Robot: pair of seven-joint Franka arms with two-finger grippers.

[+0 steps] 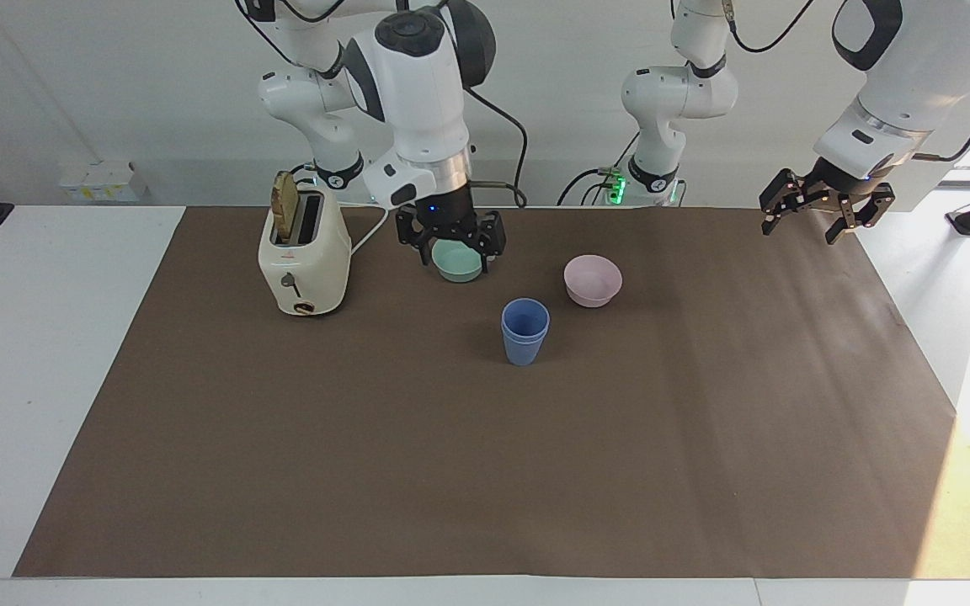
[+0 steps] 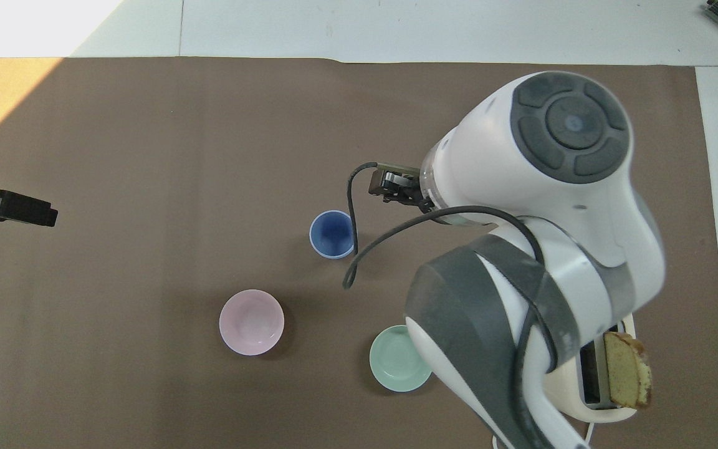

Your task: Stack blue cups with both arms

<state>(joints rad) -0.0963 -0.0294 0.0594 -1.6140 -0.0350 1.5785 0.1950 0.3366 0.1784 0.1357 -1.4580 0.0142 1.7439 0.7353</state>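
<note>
Your right gripper (image 1: pixel 450 240) hangs with its jaws spread and nothing between them, raised on the toaster's side of the blue cups; the teal bowl (image 1: pixel 458 262) sits close to the robots. Your left gripper (image 1: pixel 826 210) is likewise released and empty, waiting in the air over the left arm's end of the table; in the overhead view only its dark tip (image 2: pixel 7 207) shows at the edge.

The blue cups (image 1: pixel 524 331) stand nested one inside the other, upright on the brown mat (image 1: pixel 485 471), free of both grippers. From above you see a single blue rim (image 2: pixel 332 234). The stack is farther from the robots than both bowls: the pink bowl (image 1: pixel 592 280) lies near it toward the left arm's end, not touching.

A cream toaster (image 1: pixel 304 257) with a slice of bread (image 1: pixel 285 206) in one slot stands toward the right arm's end, well apart from the cups
</note>
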